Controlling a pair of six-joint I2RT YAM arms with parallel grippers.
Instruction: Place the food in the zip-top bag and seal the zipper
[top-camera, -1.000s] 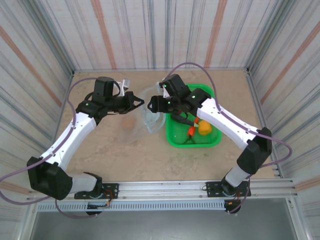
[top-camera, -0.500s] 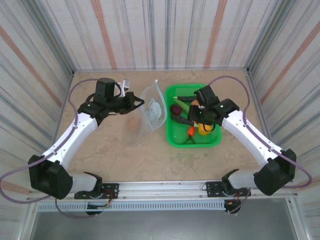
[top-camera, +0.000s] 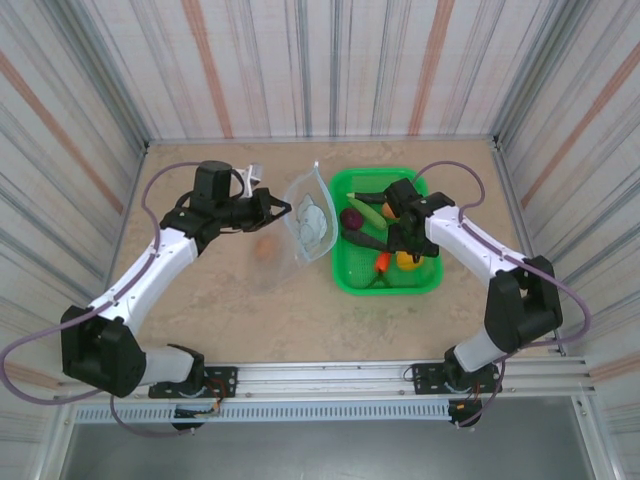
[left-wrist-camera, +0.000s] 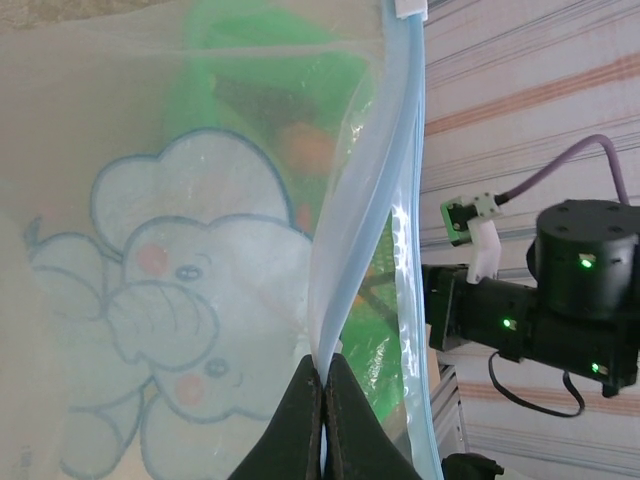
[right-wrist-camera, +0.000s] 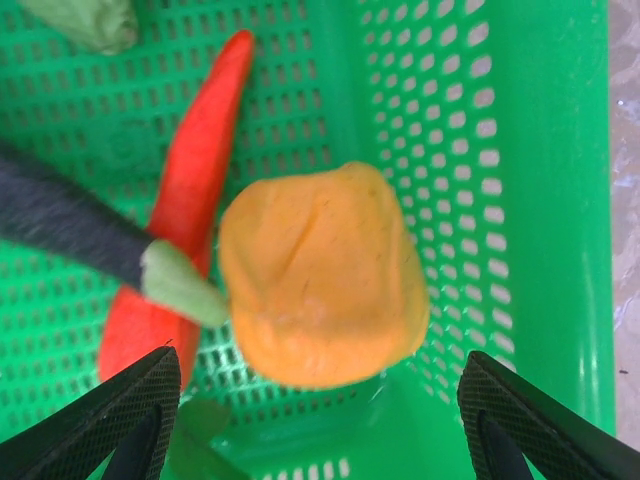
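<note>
My left gripper is pinched tight on the zip-top bag, with both fingers pressed flat together on one lip of its mouth. From the left wrist the zipper runs upward as a pale blue strip just right of my grip, and the two lips stand a little apart, so the mouth is not sealed. The bag's printed side hangs left of the fingers, and the green basket shows through it as a blur.

From above, the bag stands just beside the left rim of the green basket; I cannot tell whether they touch. My right gripper hangs over the basket's near right part with its jaws wide and nothing in them.

In the right wrist view the orange piece lies between my two fingertips, apart from both. It sits close against the basket's right wall, which leaves that finger little room. On its left a red pepper lies along the floor, and a dark eggplant crosses it, green stem touching the orange piece. A green piece sits at the far corner.

The table lies bare in front of bag and basket, open between my two arms.
</note>
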